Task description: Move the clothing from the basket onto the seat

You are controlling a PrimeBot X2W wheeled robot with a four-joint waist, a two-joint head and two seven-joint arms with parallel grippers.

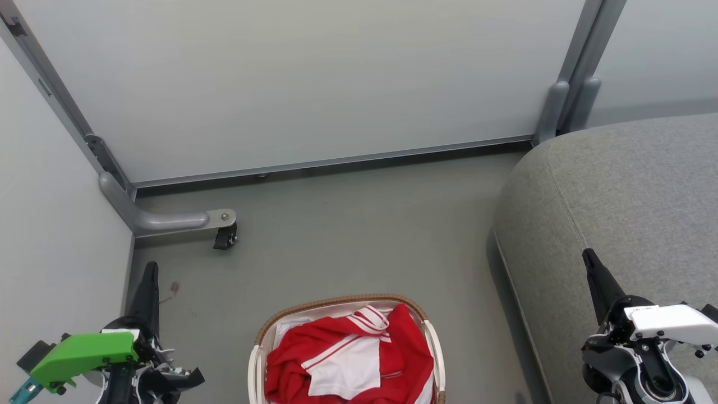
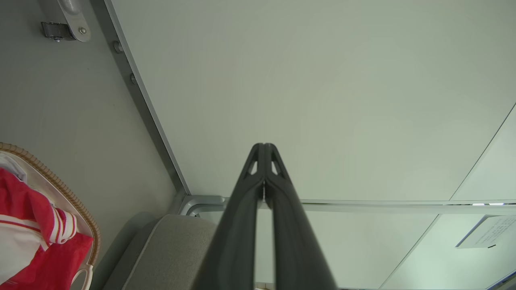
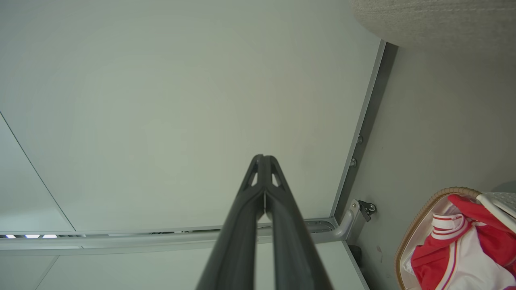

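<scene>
1. Small oval white plastic basket (image 1: 259,359) with a tan woven rim and white fabric liner. It stands on the floor at 6 o'clock in the head view, its near end cut off by the frame edge.

2. Red sports clothing (image 1: 350,359) with white stripes and panels. It is heaped inside the basket up to the rim, with a striped cuff lying toward the far rim at 12 o'clock.

3. Large grey fabric-upholstered seat (image 1: 628,191). It sits at 3 o'clock, with a rounded front edge and a seam running along it. A strip of floor separates it from the basket.

4. Plain grey floor (image 1: 348,224). It runs from the basket toward 12 o'clock as far as the panel's base rail.

5. Pale partition panel (image 1: 303,84) in a grey metal frame. It spans 12 o'clock, with another panel down the 9 o'clock side.

6. Grey metal foot with a black caster (image 1: 224,238). It juts onto the floor at 10 o'clock, well apart from the basket.

7. Left gripper (image 1: 150,272). It is at 7 o'clock, near the side panel and apart from the basket. Its two long dark fingers are pressed together, holding nothing.

8. Right gripper (image 1: 590,261). It is at 4 o'clock, over the seat's front edge. Its fingers meet tip to tip and hold nothing.
</scene>
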